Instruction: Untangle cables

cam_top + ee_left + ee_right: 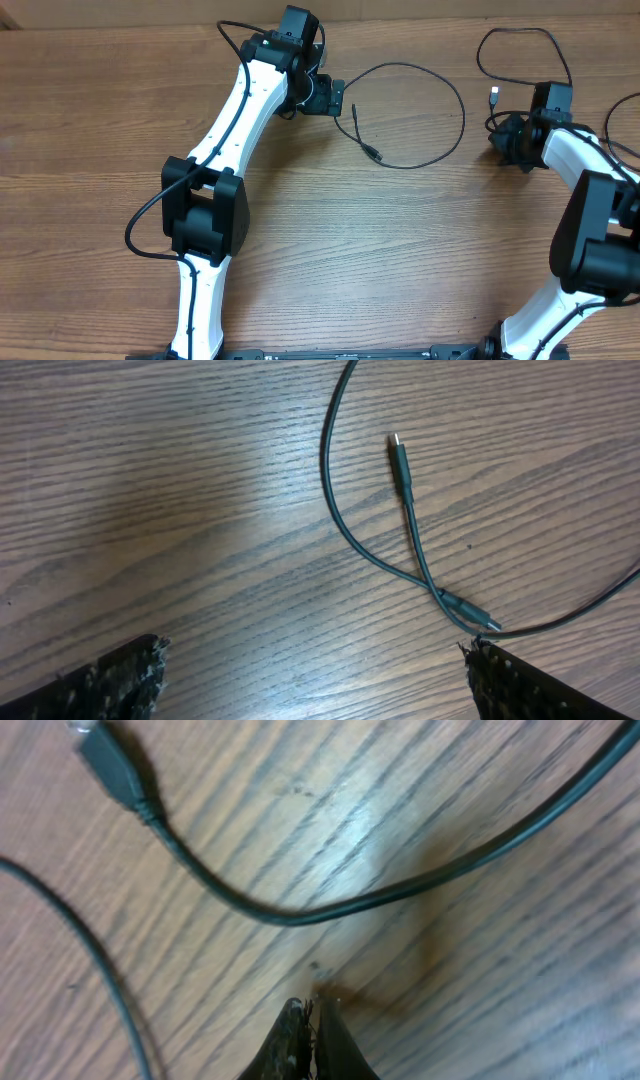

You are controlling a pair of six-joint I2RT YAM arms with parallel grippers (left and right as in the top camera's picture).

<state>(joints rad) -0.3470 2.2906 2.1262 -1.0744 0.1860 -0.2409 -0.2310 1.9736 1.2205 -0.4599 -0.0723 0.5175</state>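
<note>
Cables lie flat; left hand spread wide, right hand closed.

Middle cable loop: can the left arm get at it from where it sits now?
Probably yes. The left gripper is open and close to the cable loop, whose two plug ends lie on the bare table just ahead of it. Nothing lies over them.
</note>
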